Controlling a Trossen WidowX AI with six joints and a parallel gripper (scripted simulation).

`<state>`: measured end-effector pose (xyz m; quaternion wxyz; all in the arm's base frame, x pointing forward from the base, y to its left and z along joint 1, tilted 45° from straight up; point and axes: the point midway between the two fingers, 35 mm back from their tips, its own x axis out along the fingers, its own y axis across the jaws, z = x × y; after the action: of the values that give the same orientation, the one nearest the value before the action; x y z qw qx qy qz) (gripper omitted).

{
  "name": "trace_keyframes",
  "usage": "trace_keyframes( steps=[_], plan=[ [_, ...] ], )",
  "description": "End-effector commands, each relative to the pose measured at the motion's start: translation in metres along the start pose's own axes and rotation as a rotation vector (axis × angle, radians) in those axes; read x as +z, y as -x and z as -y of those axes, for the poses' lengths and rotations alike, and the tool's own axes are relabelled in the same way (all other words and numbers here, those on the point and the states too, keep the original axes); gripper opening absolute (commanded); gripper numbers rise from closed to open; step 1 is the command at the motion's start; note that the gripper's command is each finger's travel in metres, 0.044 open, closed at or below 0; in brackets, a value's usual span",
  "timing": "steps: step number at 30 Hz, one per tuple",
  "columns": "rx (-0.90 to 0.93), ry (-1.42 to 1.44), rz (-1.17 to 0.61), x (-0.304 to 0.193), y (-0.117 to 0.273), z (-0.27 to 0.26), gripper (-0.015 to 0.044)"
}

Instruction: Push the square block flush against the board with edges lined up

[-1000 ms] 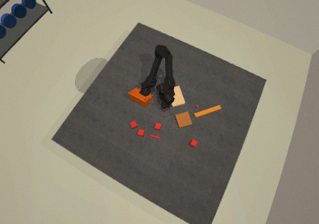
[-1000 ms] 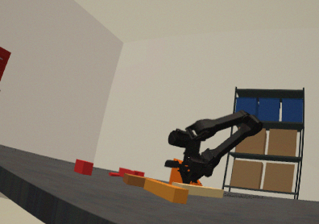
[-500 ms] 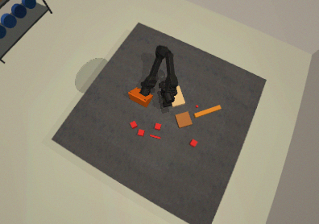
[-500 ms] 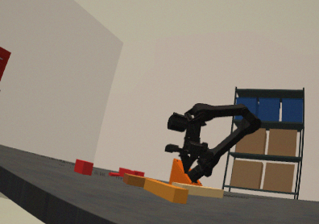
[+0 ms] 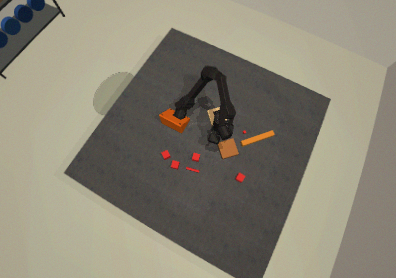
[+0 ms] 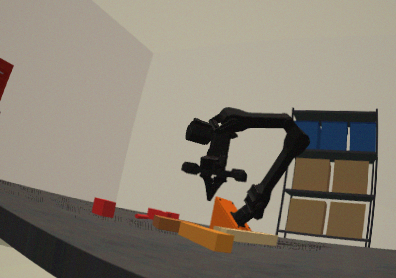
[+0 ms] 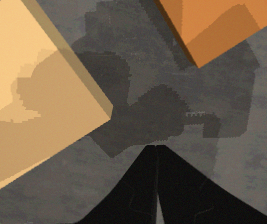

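A brown-orange square block (image 5: 228, 148) (image 6: 166, 223) (image 7: 225, 25) lies flat on the dark table. A long orange bar (image 5: 257, 138) (image 6: 205, 236) lies flat just beside it, with a narrow gap between them in the top view. A pale tan flat piece (image 5: 212, 115) (image 6: 250, 237) (image 7: 15, 55) lies on the arm's side of the block, apart from it in the wrist view and partly hidden by the arm in the top view. My gripper (image 6: 209, 199) (image 7: 155, 154) is shut and empty. It hangs above the table, with its tips clear of all pieces.
The orange arm base (image 5: 174, 122) (image 6: 227, 214) stands behind. Red cubes (image 5: 195, 157) (image 5: 175, 164) (image 5: 240, 177) and a thin red stick (image 5: 192, 170) lie farther out on the table (image 5: 150, 195). A tiny red piece (image 5: 244, 132) lies near the orange bar.
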<state>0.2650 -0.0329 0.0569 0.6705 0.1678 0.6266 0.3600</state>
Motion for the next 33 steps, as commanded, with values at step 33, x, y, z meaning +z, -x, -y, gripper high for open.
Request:
trace_keyframes(
  steps=[33],
  plan=[
    [0.008, -0.993, 0.001, 0.140, -0.047, 0.116, 0.0000]
  ],
)
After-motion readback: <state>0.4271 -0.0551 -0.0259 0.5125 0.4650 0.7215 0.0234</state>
